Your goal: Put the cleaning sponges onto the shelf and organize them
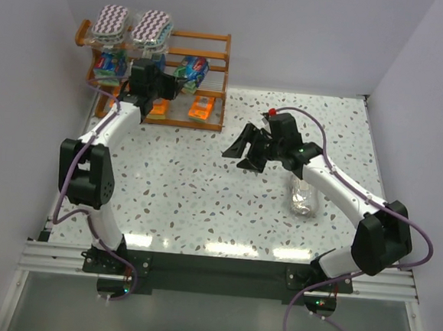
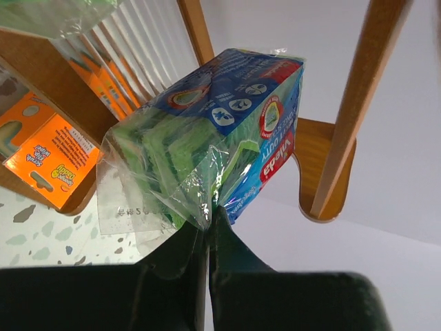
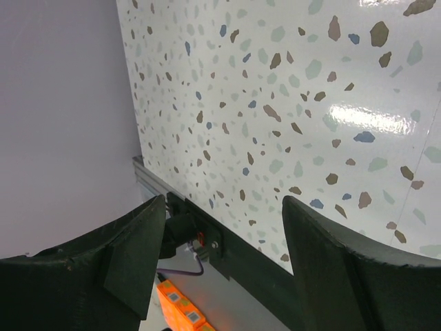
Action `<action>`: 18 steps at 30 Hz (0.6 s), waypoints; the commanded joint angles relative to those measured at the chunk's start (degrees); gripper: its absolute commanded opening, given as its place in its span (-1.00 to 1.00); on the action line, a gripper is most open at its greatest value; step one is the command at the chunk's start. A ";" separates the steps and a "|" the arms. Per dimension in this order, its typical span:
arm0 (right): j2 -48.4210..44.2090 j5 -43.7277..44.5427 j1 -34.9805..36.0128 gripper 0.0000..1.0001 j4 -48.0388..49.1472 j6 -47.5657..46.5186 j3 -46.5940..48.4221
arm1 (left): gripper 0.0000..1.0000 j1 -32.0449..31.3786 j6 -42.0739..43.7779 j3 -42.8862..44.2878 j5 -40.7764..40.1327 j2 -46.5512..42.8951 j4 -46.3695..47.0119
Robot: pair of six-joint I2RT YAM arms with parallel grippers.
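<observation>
Pinching sponge [image 2: 227,117] wrap, left tool [image 2: 209,224] mostly cropped.

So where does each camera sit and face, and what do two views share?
Top external: above and behind, looking down on table, shelf, left arm, right arm.
Left wrist: on left arm, facing the shelf; left gripper shut on blue-and-green pack by its wrap.
Right wrist: on right arm, facing the speckled table; right gripper open.
Shared: top and left wrist show that pack.

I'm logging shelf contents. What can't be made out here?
Top view: the left tool covers part of the middle tier of the shelf.
Left wrist view: the blue-and-green pack hides whatever supports it.
Top view: the wrapped pad on the table is too small to read.
</observation>
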 commanded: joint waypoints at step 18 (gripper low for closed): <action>-5.52 2.49 -2.11 0.54 -1.68 -1.99 -1.75 | 0.06 -5.26 -4.94 6.65 -6.56 6.20 10.96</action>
